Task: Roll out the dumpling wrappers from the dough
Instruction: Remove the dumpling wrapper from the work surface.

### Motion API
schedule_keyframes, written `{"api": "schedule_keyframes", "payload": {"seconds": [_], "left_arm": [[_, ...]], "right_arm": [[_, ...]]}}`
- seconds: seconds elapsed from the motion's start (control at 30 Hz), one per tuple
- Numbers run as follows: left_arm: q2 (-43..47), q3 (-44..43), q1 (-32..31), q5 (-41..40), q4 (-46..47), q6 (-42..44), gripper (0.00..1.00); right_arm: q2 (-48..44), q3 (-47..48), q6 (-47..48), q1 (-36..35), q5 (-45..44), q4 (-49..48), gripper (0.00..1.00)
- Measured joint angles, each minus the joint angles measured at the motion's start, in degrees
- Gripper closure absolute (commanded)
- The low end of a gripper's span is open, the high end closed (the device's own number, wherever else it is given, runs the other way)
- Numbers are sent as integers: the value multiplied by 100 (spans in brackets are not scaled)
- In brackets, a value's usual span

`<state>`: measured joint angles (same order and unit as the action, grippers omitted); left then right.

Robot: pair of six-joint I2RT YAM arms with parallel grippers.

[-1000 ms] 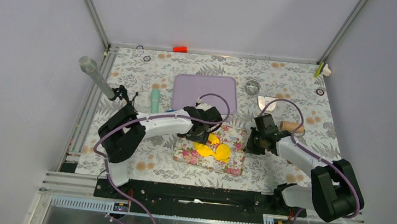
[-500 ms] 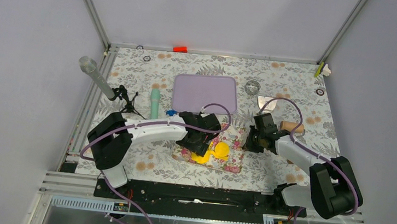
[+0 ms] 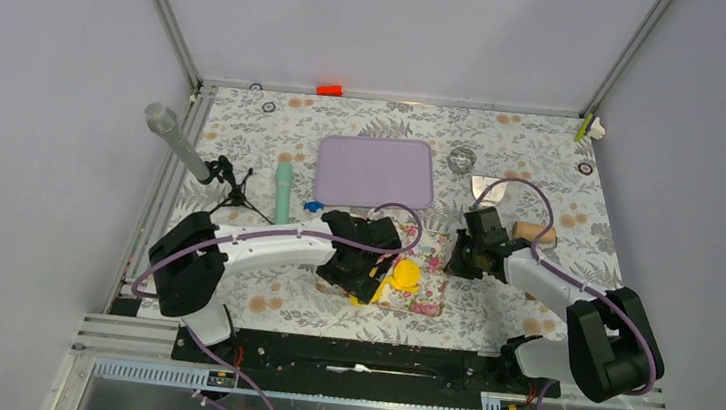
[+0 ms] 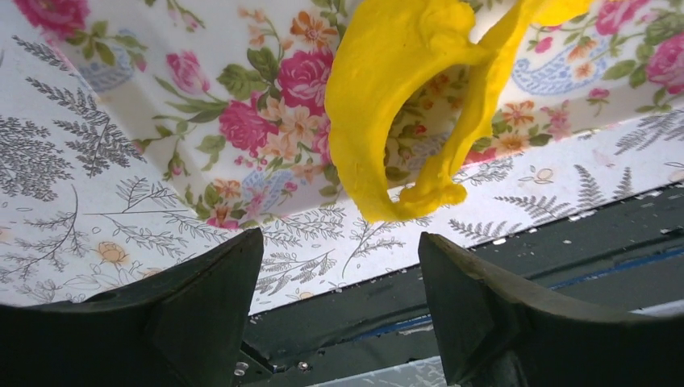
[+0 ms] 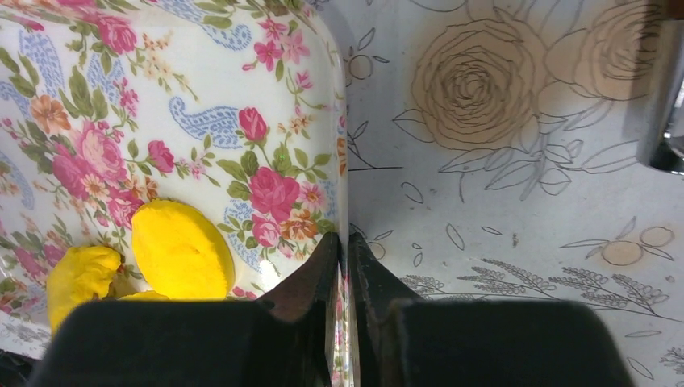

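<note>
Overhead, the left gripper (image 3: 365, 268) sits low over the near left corner of the floral mat (image 3: 425, 296), which lies on the patterned tablecloth (image 3: 545, 152). The dumpling wrapper (image 3: 409, 273), a small round yellow disc, rests on the mat just beside that gripper. The dough (image 3: 381, 291) trails as a yellow strip from there toward the mat's near edge. The right gripper (image 3: 462, 261) is at the mat's right edge. Farther back lie a purple tray (image 3: 375, 169), a teal cylinder (image 3: 283, 185) and a wooden roller (image 3: 534, 232), the tray close behind the mat.

From the left wrist, the jaws stand wide with nothing between them. The dough (image 4: 379, 105) loops across the mat (image 4: 202, 105), and its end droops over the near edge onto the tablecloth, just beyond the gap between the fingers (image 4: 202, 314).

From the right wrist, the fingers (image 5: 319, 274) are closed to a narrow slit, pinching the mat's edge between them. The dumpling wrapper (image 5: 181, 250) lies flat on the mat near that edge, with a lump of dough (image 5: 81, 274) just beside it, though I cannot tell whether they touch.
</note>
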<state>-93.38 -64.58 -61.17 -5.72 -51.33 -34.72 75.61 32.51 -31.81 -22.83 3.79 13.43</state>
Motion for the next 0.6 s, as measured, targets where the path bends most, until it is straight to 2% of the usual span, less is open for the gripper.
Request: {"api": "schedule_keyframes", "payload": {"seconds": [0.1,0.3,0.37,0.5,0.6], "left_arm": [[70,-179,0,-4,-131,31,21],[243,-407,188,13,-157,48,20],[323,-409,367,44,-127,48,20],[439,-374,992,168,103,44,22],[352,-341,1563,149,299,15,23]], "right_arm": [[-98,-31,9,0,-107,50,76],[-577,-46,-17,0,-267,295,51],[-772,-46,-31,2,-278,389,46],[-1108,-31,-105,0,-267,564,46],[-1449,-22,-295,0,-136,557,64]]}}
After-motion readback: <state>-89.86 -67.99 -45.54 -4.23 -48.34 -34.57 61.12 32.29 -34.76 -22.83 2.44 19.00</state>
